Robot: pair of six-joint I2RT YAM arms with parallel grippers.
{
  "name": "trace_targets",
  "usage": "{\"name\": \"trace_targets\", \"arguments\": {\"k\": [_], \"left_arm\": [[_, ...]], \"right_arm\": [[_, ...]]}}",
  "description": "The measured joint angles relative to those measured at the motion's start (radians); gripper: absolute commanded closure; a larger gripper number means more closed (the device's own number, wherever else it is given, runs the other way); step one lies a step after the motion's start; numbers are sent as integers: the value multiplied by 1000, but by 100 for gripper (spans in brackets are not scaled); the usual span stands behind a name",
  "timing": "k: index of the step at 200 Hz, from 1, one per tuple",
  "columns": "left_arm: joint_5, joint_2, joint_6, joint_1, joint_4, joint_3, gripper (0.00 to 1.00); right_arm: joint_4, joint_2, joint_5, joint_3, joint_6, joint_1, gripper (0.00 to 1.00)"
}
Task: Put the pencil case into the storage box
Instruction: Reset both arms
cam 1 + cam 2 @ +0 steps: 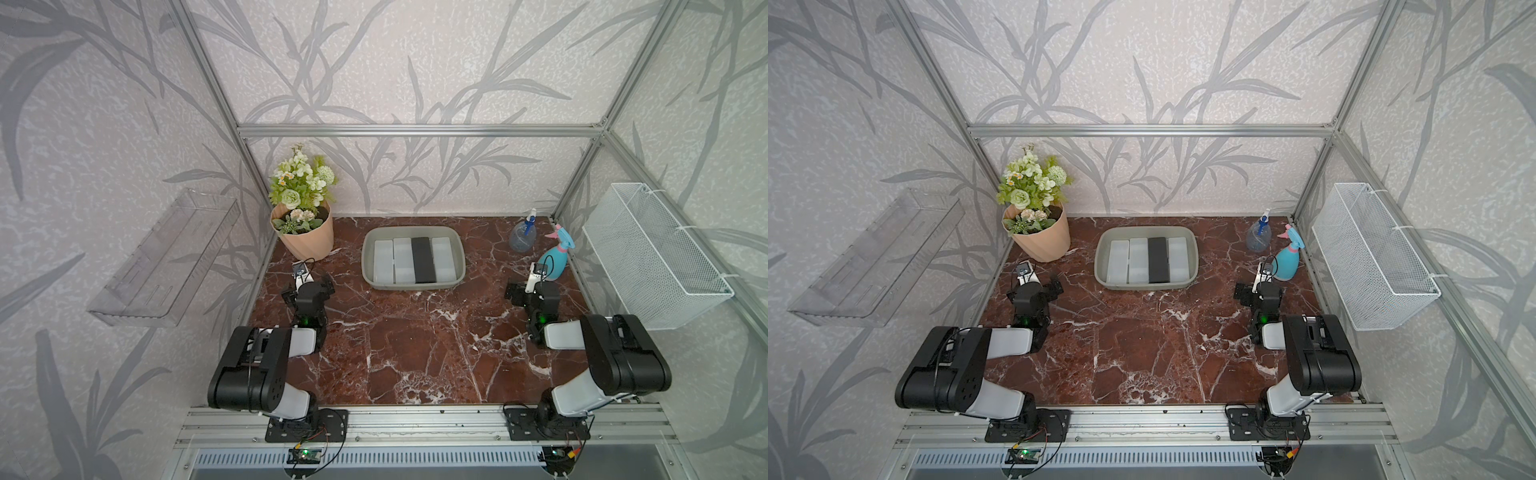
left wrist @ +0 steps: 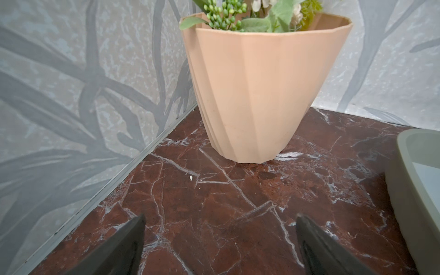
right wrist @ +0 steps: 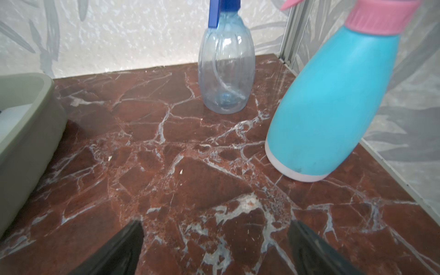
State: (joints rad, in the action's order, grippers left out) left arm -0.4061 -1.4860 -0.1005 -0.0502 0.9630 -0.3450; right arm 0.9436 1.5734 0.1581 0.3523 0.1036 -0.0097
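Each wrist view shows two dark fingertips and a cut-off corner of the shallow grey-green plastic storage box [image 1: 412, 286]. The left end effector [image 2: 220, 216] and the right end effector [image 3: 215, 222] are both spread wide and pinch nothing. They sit low over the red-brown marble counter [image 1: 415, 345], which is enclosed by grey leaf-patterned walls [image 1: 415, 62]. In the box four cases lie side by side, with the black rectangular pencil case [image 1: 423, 259] between white frosted cases [image 1: 403, 259].

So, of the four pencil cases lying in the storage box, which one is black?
The black pencil case, third from the robot's left in the storage box. It lies between white ones; the other three cases are all white.
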Motion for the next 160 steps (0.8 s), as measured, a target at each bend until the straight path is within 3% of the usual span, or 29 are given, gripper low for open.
{"name": "trace_targets", "arguments": {"k": [51, 160], "left_arm": [[45, -10, 56, -29, 278, 200, 0], [40, -29, 60, -29, 290, 130, 0]], "right_arm": [[57, 1, 32, -13, 0, 5, 1], [51, 1, -21, -6, -25, 5, 1]]}}
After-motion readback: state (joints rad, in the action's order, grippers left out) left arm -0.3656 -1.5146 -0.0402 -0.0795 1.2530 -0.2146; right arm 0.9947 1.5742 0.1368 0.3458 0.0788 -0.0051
